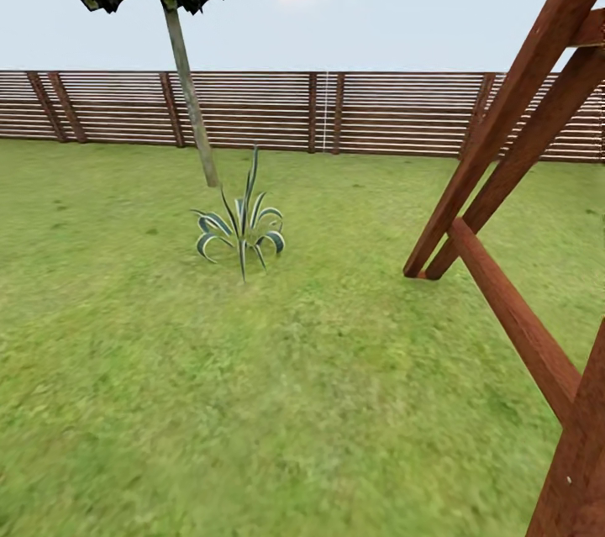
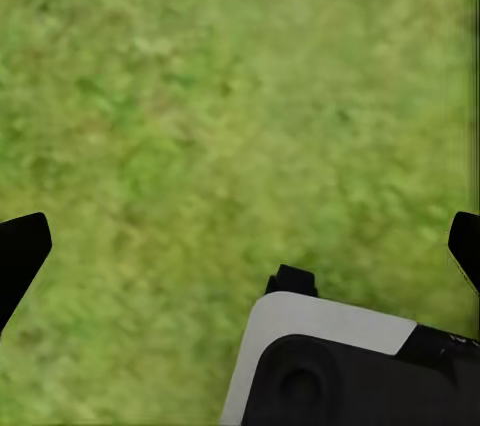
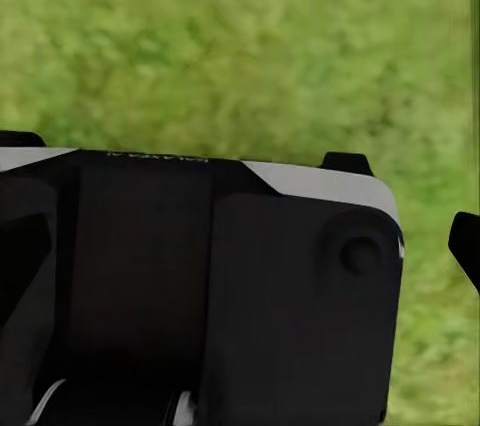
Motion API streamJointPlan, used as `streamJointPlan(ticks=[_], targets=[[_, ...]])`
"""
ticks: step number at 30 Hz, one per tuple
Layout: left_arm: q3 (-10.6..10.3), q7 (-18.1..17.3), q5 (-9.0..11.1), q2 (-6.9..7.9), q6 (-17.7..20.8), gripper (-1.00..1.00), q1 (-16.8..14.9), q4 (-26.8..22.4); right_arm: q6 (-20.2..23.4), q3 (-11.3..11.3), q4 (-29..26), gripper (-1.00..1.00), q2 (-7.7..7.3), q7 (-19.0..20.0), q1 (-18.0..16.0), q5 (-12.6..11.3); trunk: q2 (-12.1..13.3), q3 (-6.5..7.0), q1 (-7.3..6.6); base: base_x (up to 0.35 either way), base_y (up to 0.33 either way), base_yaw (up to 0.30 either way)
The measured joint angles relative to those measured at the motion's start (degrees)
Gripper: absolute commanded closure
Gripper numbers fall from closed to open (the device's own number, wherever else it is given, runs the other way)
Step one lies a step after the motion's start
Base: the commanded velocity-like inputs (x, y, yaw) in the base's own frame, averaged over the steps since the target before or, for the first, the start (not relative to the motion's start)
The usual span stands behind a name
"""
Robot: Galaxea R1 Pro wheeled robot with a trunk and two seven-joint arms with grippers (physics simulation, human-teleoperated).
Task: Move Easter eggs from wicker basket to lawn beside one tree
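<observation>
Stretching wide, the mottled green lawn [image 1: 126, 402] reaches a slatted brown fence [image 1: 252, 110]. Reddish wooden beams [image 1: 512, 108] slant at the right. A tree [image 1: 190, 96] with a thin pale trunk leans behind a spiky striped plant [image 1: 242, 230]. The left tool [image 2: 240, 246] gapes empty; the right tool's [image 3: 240, 236] state I cannot tell.

The lawn [image 1: 126, 402] spreads across the lower and middle frame in the head view. The tree [image 1: 190, 100] rises at upper left, its trunk leaning, with a spiky plant [image 1: 242, 230] just in front of its foot. The fence [image 1: 252, 110] runs behind them across the frame. Slanted wooden beams [image 1: 504, 150] stand on the grass along the right edge.
</observation>
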Motion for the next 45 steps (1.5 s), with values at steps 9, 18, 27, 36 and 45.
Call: streamJointPlan(ticks=[9,18,27,36,45], targets=[[0.00,0.00,0.00,0.00,0.00,-1.00,0.01,-0.04,0.00,0.04,0.01,-1.00,0.00,0.00,0.14,0.08,0.00,-0.26,0.00,0.332,0.000,-0.128],[0.04,0.00,0.08,0.00,-0.04,-1.00,0.01,-0.03,0.00,-0.02,0.01,-1.00,-0.02,0.13,0.21,0.02,0.00,-0.27,0.00,0.332,0.000,-0.004],[0.00,0.00,0.01,-0.03,-0.08,-1.00,0.01,-0.04,0.01,-0.04,0.03,-1.00,-0.08,0.28,0.25,0.00,0.00,-0.27,0.00,0.332,0.000,0.000],[0.00,0.00,0.02,-0.01,-0.08,-1.00,0.01,-0.02,0.00,-0.08,0.02,-1.00,-0.07,0.13,0.25,-0.14,0.00,-0.27,0.00,0.332,0.000,0.000],[0.00,0.00,0.03,0.00,-0.09,-1.00,0.00,-0.01,0.00,-0.04,0.00,-1.00,-0.01,0.17,0.26,-0.08,0.00,-0.27,0.00,0.332,0.000,-0.062]])
